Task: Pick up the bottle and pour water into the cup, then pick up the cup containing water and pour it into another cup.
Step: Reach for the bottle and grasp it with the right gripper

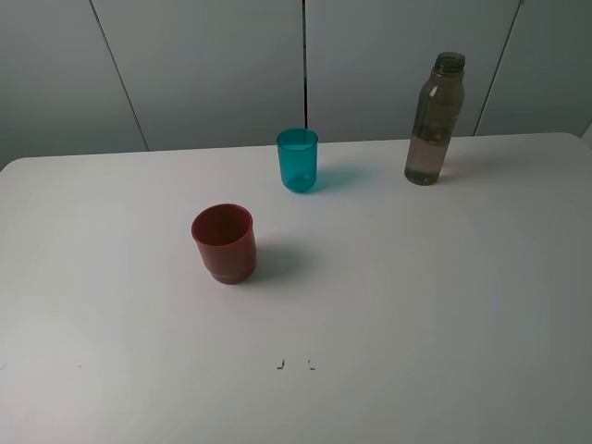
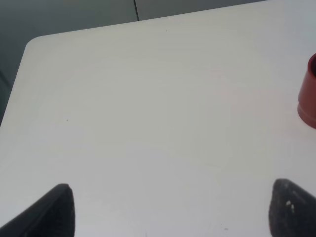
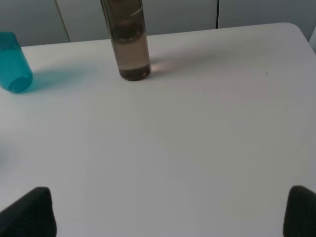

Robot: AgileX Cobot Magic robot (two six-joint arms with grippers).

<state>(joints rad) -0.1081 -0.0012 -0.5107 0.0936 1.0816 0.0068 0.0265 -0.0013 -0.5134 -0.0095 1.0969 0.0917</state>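
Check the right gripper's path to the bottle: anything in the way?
Nothing visible. Only bare table lies between the open right gripper and the bottle; the teal cup stands off to one side.

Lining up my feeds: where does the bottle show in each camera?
Exterior high: bottle upright at the far right of the table, near its back edge.
Left wrist: not in it; only the red cup, at the frame edge.
Right wrist: bottle stands ahead of the camera, neck cut off by the frame.
Shared landmark: the teal cup, beside the bottle in the exterior and right wrist views.
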